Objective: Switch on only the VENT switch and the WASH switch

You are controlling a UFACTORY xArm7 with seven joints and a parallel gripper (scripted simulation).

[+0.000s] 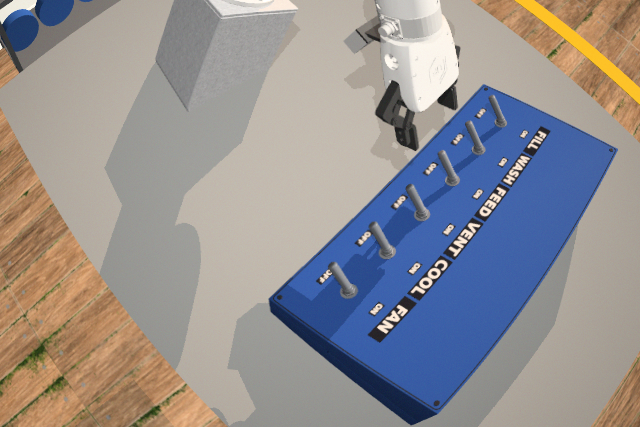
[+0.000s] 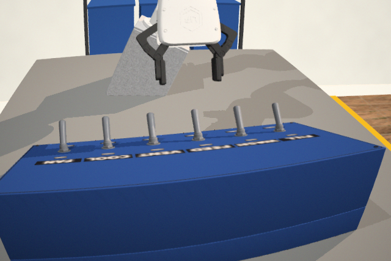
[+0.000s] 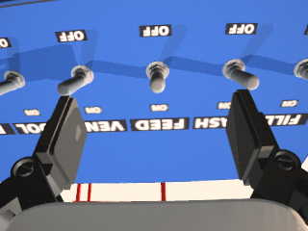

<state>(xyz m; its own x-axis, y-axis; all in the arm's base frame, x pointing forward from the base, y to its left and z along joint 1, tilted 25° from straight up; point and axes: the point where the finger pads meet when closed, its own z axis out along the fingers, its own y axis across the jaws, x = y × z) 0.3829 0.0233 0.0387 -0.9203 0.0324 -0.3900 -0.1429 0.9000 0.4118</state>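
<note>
VENT switch (image 1: pixel 417 202) (image 2: pixel 152 128) (image 3: pixel 75 81) mid-frame in top view, WASH switch (image 1: pixel 474 138) (image 2: pixel 239 120) (image 3: pixel 242 75) upper right; both off on console (image 1: pixel 491 277) (image 2: pixel 189 214) (image 3: pixel 159 159). Gripper (image 1: pixel 430 123) (image 2: pixel 189 79) (image 3: pixel 154 111) wide open, empty, behind the row. Looks like approach phase; next: line up on VENT, lower, flip gently.

I count one blue console (image 1: pixel 506 267) (image 2: pixel 189 207) (image 3: pixel 159 159), with six gray switches (image 1: pixel 341 277) (image 2: pixel 63 134) (image 3: pixel 157 84), six name labels (image 1: pixel 493 202) (image 2: pixel 159 153) (image 3: pixel 160 124), six OFF labels (image 1: pixel 399 202) (image 2: pixel 270 127) (image 3: pixel 155 31), six ON labels (image 1: pixel 448 229) (image 2: pixel 157 150) (image 3: pixel 159 107) and four little corner screws (image 1: pixel 436 403) (image 2: pixel 376 146). I see one gripper (image 1: pixel 429 125) (image 2: pixel 189 82) (image 3: pixel 154 111) with two black fingers (image 1: pixel 407 138) (image 2: pixel 217 68). I also spot one big gray block (image 1: pixel 232 50) (image 2: pixel 142 65), one yellow stripe (image 1: pixel 547 6) (image 2: pixel 360 122), and five round blue things (image 1: pixel 54 4) in the upper left of the top view.
</note>
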